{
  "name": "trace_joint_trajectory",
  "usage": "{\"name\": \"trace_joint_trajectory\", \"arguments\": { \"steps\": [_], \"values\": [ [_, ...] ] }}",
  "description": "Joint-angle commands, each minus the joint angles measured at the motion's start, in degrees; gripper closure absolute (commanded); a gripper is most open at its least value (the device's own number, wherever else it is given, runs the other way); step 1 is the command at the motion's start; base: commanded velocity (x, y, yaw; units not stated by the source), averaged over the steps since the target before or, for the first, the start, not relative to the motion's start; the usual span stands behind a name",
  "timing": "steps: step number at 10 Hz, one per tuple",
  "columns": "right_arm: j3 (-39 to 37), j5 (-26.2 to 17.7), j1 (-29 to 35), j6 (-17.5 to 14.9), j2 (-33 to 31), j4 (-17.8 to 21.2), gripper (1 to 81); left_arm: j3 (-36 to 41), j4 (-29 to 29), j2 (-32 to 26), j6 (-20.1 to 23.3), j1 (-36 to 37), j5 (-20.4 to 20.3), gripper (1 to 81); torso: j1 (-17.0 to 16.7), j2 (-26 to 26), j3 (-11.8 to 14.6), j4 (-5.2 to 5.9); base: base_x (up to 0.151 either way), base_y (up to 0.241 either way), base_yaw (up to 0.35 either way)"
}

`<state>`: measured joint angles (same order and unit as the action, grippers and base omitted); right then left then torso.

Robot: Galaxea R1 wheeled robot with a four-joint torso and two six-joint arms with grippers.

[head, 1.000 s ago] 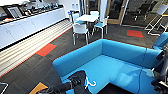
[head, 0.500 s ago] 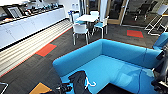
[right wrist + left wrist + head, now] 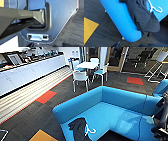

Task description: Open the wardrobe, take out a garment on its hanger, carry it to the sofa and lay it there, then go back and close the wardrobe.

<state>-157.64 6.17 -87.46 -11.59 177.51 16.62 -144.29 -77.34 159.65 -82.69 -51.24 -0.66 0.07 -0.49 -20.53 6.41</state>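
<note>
Probably office lounge: sofa (image 3: 112,109), counter (image 3: 30,72)

Dark garment (image 3: 78,127) – white hanger (image 3: 89,130) attached – lies crumpled on blue sofa (image 3: 110,109)

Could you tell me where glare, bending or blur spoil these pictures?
Head view: a pale sheen of glare lies on the sofa seat, and the wide lens curves the white cabinets. Left wrist view: soft all over, though the dark garment and white hanger stay legible. Right wrist view: close robot parts are blurred and in shadow.
</note>
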Motion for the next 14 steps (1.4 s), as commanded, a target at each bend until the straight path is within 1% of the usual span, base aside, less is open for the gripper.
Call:
{"name": "trace_joint_trajectory", "arguments": {
  "steps": [1,2,3,4,7,8,10,11,12,13,14],
  "values": [
    [0.8,-4.7,0.1,-0.5,1.5,-0.4,1.0,0.6,-9.6,-5.4,0.2,-4.7,-10.6,1.0,0.0,0.0,0.0,0.00,0.000,0.000,0.000],
    [0.8,-4.7,0.2,-0.5,1.5,-0.4,1.0,0.6,-10.8,-6.0,0.2,-7.0,-11.6,1.0,0.0,0.0,0.0,0.00,0.000,0.000,0.000],
    [0.8,-4.7,0.3,-0.5,1.5,-0.4,1.0,0.5,-12.5,-6.6,0.2,-9.4,-14.3,1.0,0.0,0.0,0.0,0.00,0.000,0.000,0.000],
    [0.8,-4.7,0.5,-0.5,1.5,-0.4,1.0,0.5,-13.7,-6.9,0.2,-11.4,-16.2,1.0,0.0,0.0,0.0,0.00,0.000,0.000,0.000],
    [0.8,-4.6,0.5,-0.5,1.6,-0.3,1.0,-1.3,-13.9,-6.4,0.1,-16.5,-16.3,1.0,-0.1,0.0,0.0,0.00,0.000,0.000,0.000],
    [0.8,-4.6,0.6,-0.5,1.6,-0.3,1.0,-2.6,-14.0,-5.7,0.2,-17.7,-16.2,1.0,-0.1,0.0,3.2,0.00,0.000,0.000,0.000],
    [0.8,-4.6,0.6,-0.5,1.6,-0.3,1.0,-4.9,-14.3,-3.9,0.2,-19.8,-16.2,1.0,-0.1,0.0,5.0,0.00,0.000,0.000,0.000],
    [0.8,-4.6,0.7,-0.5,1.6,-0.4,1.0,-5.7,-14.7,-3.0,0.2,-20.7,-16.2,1.0,-0.1,0.0,5.1,0.00,0.000,0.000,0.000],
    [0.8,-4.7,0.8,-0.5,1.6,-0.4,1.0,-6.8,-14.7,-2.1,0.2,-21.4,-16.2,1.0,-0.1,0.0,6.2,0.00,0.000,0.000,0.000],
    [0.8,-4.7,0.7,-0.5,1.6,-0.4,1.0,-7.9,-14.7,-1.2,0.1,-22.2,-16.1,1.0,-0.1,-0.1,6.3,0.00,0.000,0.000,0.000],
    [0.8,-4.6,0.8,-0.5,1.6,-0.4,1.0,-9.1,-14.8,0.0,0.2,-22.9,-16.1,1.0,-0.1,-0.1,5.4,0.00,0.000,0.000,0.000]
  ]
}}
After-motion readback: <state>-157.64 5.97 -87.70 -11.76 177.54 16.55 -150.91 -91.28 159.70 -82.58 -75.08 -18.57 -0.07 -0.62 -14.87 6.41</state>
